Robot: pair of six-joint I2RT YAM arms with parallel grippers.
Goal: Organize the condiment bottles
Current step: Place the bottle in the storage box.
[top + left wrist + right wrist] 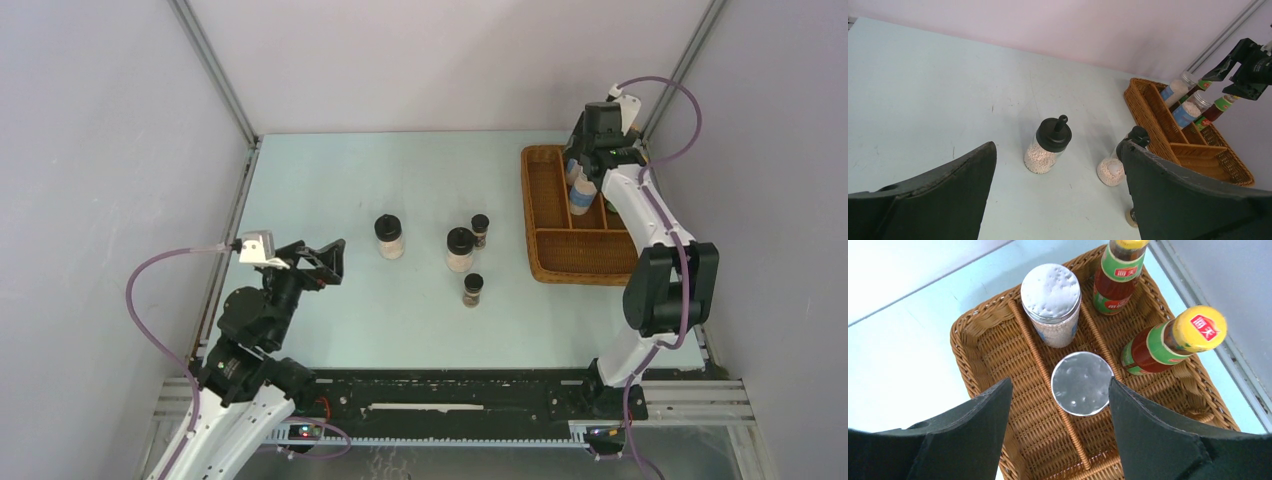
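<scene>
While the right gripper [1060,385] hangs spread above a silver-lidded jar [1081,382] in the wicker tray [973,335], the left gripper [1059,145] gapes wide.

Pale lavender walls [400,60], light-blue tabletop [330,180]

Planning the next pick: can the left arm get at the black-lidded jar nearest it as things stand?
Probably yes. The left claw stands open, facing the black-lidded jar, with only bare table between them. The second black-lidded jar stands apart to its right, so it should not crowd the grasp.
</scene>
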